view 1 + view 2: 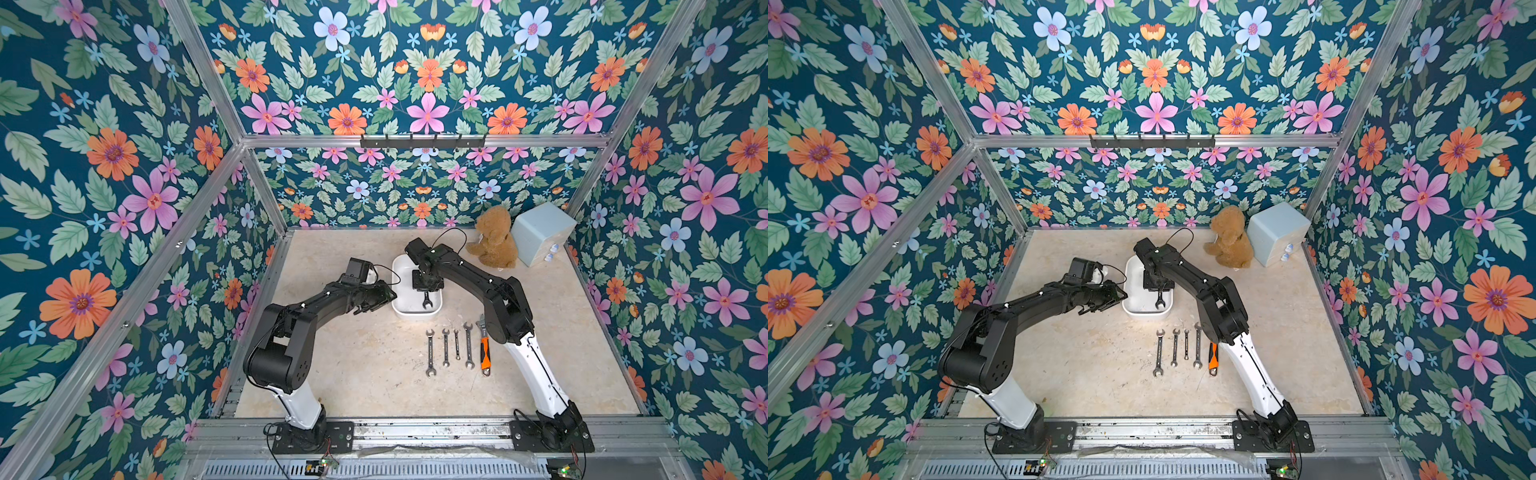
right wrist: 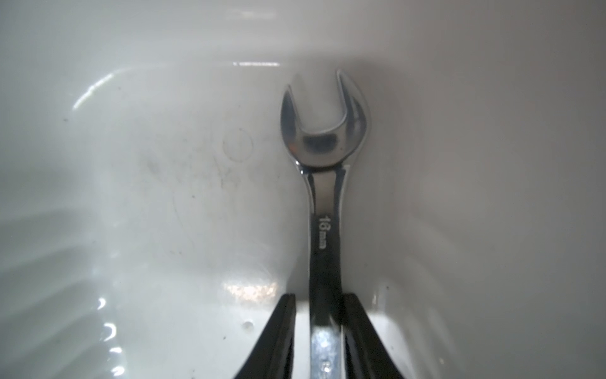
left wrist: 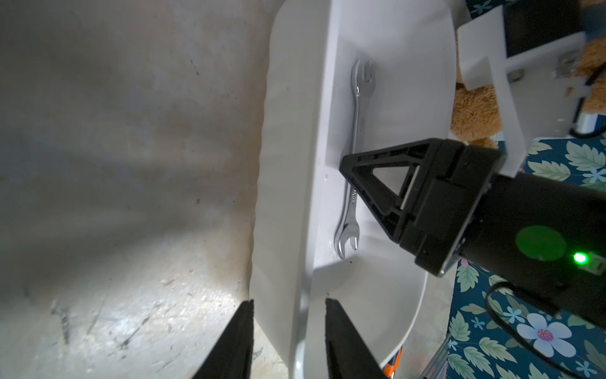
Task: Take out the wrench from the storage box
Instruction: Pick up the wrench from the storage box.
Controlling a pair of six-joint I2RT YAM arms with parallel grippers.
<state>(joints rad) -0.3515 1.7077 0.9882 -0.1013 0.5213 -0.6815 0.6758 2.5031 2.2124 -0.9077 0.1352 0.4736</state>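
Note:
The white storage box [image 1: 405,291] [image 1: 1136,291] stands mid-table, behind a row of tools. A silver wrench [image 2: 324,183] [image 3: 359,121] lies along one inner wall of it; in both top views only its near head [image 1: 427,300] [image 1: 1159,301] shows. My right gripper [image 2: 319,295] [image 1: 427,290] reaches down into the box, open. Its fingers [image 3: 360,160] straddle the wrench's shaft, one touching it and the other a narrow gap away. My left gripper [image 3: 289,300] [image 1: 390,296] is partly open around the box's left wall, one finger outside and one inside.
Several open-end wrenches [image 1: 445,347] and an orange-handled adjustable wrench [image 1: 484,351] lie in a row in front of the box, beside my right arm. A brown teddy bear [image 1: 494,241] and a pale blue cube box [image 1: 542,232] sit at the back right corner.

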